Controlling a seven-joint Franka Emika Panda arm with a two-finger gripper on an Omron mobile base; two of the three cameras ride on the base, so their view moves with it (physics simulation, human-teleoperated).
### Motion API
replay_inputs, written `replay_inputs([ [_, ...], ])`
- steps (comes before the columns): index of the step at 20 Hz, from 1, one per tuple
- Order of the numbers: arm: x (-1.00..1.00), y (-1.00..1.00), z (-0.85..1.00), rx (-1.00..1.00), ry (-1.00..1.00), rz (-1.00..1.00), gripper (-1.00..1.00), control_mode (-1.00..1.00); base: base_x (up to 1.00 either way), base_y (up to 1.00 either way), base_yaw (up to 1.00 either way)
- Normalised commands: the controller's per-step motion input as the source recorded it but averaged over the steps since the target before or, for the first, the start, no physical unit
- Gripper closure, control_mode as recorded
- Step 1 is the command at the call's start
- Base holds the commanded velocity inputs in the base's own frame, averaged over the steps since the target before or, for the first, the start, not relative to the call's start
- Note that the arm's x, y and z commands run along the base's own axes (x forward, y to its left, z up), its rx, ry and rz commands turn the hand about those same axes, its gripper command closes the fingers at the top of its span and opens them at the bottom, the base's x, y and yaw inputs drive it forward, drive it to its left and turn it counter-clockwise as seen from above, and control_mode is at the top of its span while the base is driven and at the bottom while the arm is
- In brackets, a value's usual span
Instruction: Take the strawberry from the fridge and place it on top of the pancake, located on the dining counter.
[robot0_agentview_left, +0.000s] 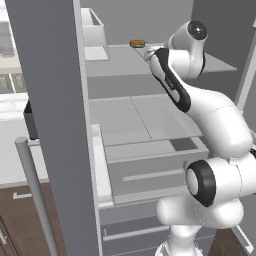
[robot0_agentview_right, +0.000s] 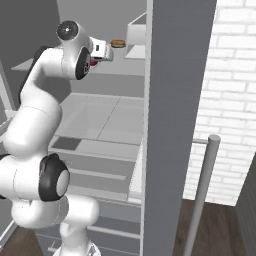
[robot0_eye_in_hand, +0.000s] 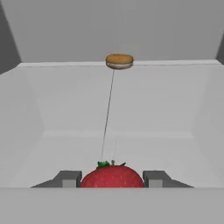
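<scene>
Strawberry (robot0_eye_in_hand: 112, 177) bottom hidden betw. fingers (robot0_eye_in_hand: 68, 178).

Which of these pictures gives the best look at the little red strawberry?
The hand view: the strawberry sits front and centre, red with green leaves, between the two fingertips of the pincer, which close on it. The right base view gives just a small red speck beside the arm's wrist. In the left base view I cannot make it out.
</scene>
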Motion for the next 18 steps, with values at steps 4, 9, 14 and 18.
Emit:
replay_inputs([
  [4,-1.00,0.00,0.05,0.03,-0.04,0.00,1.00,-1.00,0.00,0.00,0.00],
  [9,-1.00,0.00,0.04,0.03,-0.01,0.00,1.00,-1.00,0.00,0.00,0.00],
  [14,-1.00,0.00,0.04,0.02,0.00,0.00,1.00,-1.00,0.00,0.00,0.00],
  [18,-0.88,0.00,0.01,0.00,0.03,0.00,1.00,-1.00,0.00,0.00,0.00],
])
